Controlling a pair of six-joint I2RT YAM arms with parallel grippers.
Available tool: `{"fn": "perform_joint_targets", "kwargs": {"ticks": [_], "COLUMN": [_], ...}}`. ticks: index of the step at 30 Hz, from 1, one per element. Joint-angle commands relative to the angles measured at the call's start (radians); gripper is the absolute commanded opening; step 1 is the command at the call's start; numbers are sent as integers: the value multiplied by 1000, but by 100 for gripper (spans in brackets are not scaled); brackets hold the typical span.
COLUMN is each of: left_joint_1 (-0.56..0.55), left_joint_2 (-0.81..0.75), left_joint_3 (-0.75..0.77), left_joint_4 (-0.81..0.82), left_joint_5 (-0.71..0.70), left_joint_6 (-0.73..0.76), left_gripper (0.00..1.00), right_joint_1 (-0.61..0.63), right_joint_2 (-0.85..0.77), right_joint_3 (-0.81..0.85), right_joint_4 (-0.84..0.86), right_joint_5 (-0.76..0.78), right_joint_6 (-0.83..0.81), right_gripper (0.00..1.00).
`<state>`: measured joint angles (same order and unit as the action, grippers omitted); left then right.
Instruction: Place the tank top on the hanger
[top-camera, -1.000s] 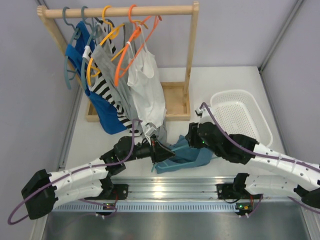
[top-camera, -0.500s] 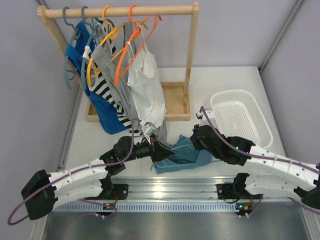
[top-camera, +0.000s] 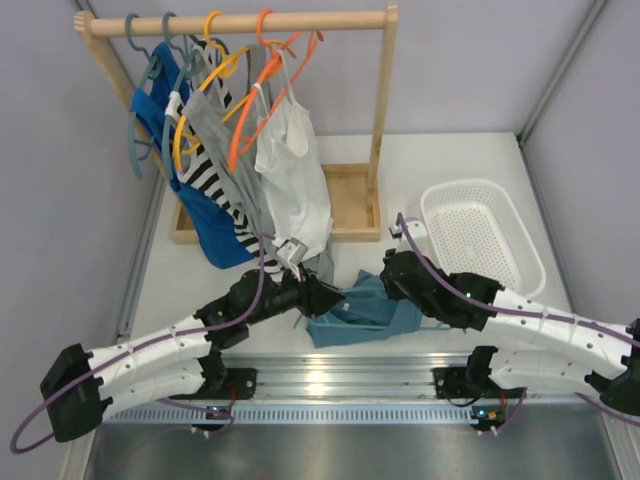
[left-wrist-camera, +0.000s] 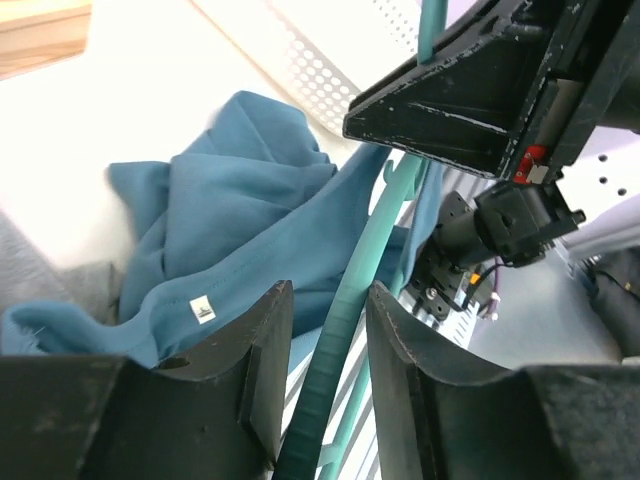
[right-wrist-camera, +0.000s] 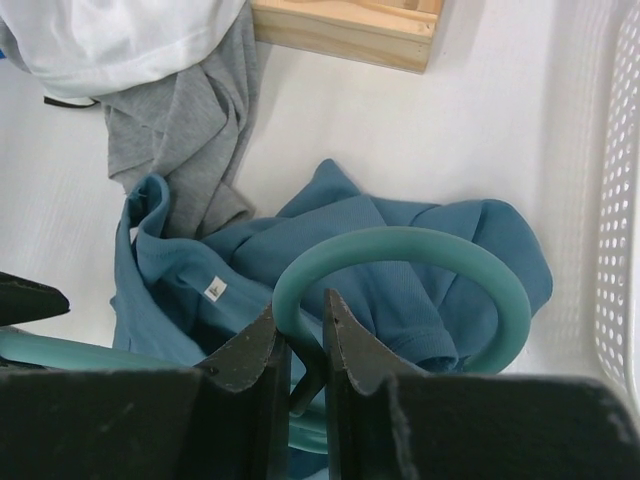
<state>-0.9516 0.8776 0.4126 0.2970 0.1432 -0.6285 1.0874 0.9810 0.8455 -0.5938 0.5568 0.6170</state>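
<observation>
**Fig. Clearances about the tank top (top-camera: 365, 308).** Left of it, my left gripper (top-camera: 321, 298) stood with jaws parted, the hanger (right-wrist-camera: 400, 243) bar running loose between them and filling only part of that gap. On its right, my right gripper (right-wrist-camera: 305, 322) was pinched on the hanger's hook, which arched over the cloth. Behind the tank top, the rack's wooden base (top-camera: 352, 205) and a drooping grey garment (right-wrist-camera: 185, 130) barred the way. Behind and to its right stood the white basket (top-camera: 480, 235). Bare table (right-wrist-camera: 340, 110) between base, basket and tank top gave an open lane.
</observation>
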Motion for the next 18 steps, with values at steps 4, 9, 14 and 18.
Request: {"fn": "perform_joint_targets", "kwargs": {"ticks": [4, 9, 14, 18], "left_joint_1": [4, 5, 4, 4], "left_joint_2": [-71, -86, -108, -138], "left_joint_3": [89, 94, 65, 54], "left_joint_4": [-274, -346, -244, -208], "left_joint_5": [-326, -373, -274, -229], "left_joint_6": [-42, -60, -28, -7], "left_gripper": [41, 43, 47, 53], "right_joint_1": [2, 3, 5, 6], "right_joint_2": [8, 19, 27, 25], "right_joint_3": [47, 44, 46, 49], "right_joint_4": [-23, -26, -24, -32], "right_joint_5": [80, 92, 94, 100], "right_joint_6": [-19, -25, -26, -26], "right_gripper": [0, 0, 0, 0]}}
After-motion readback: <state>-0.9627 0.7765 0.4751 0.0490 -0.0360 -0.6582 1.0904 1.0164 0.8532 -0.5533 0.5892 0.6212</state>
